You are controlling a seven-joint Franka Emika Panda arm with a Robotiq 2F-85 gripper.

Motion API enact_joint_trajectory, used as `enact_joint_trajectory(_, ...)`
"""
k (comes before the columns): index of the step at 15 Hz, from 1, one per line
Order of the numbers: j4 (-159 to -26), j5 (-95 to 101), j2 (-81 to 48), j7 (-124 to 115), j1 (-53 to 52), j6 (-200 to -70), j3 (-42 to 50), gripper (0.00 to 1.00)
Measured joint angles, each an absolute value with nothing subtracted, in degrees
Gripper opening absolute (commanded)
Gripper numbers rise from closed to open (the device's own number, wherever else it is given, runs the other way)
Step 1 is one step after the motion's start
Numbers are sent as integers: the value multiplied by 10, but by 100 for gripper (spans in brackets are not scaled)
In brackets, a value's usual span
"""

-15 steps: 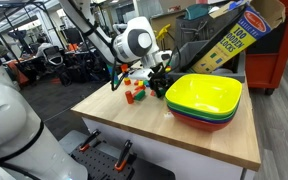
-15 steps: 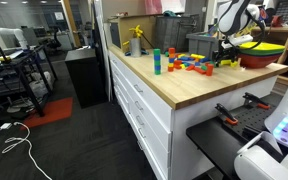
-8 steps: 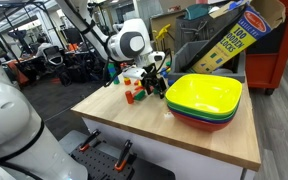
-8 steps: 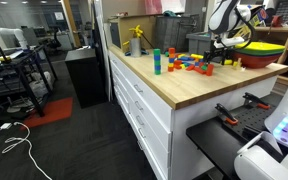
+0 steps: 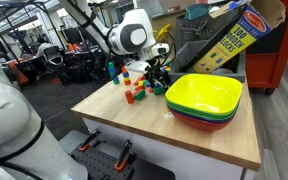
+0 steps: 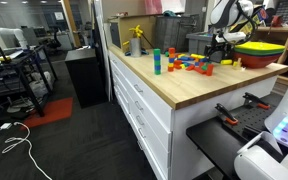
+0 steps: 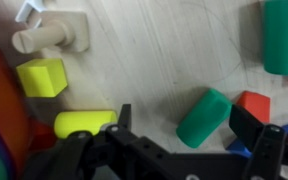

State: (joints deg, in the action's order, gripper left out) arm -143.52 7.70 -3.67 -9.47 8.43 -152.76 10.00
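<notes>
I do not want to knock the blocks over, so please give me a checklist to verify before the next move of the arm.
1. Open pincer: ok.
2. Empty pincer: ok.
3. Tilted green cylinder within the pincer's opening, wrist view: ok.
4. Nearby yellow cylinder clear of the pincer: cannot tell, very close.
5. Nearby red block clear of it: cannot tell.
6. Stacked bowls apart from the pincer: ok.

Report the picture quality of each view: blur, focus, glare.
Wrist view: soft throughout, the green cylinder and yellow cube fuzzy-edged, the open gripper a dark silhouette. In an exterior view the white robot body in front is out of focus; in an exterior view the coloured blocks are small but distinguishable, the floor dark.
</notes>
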Motion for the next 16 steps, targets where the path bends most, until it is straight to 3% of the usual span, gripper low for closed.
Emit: enact_joint_trajectory(16,-1416,243,-93,-197,85,-1560,159,100)
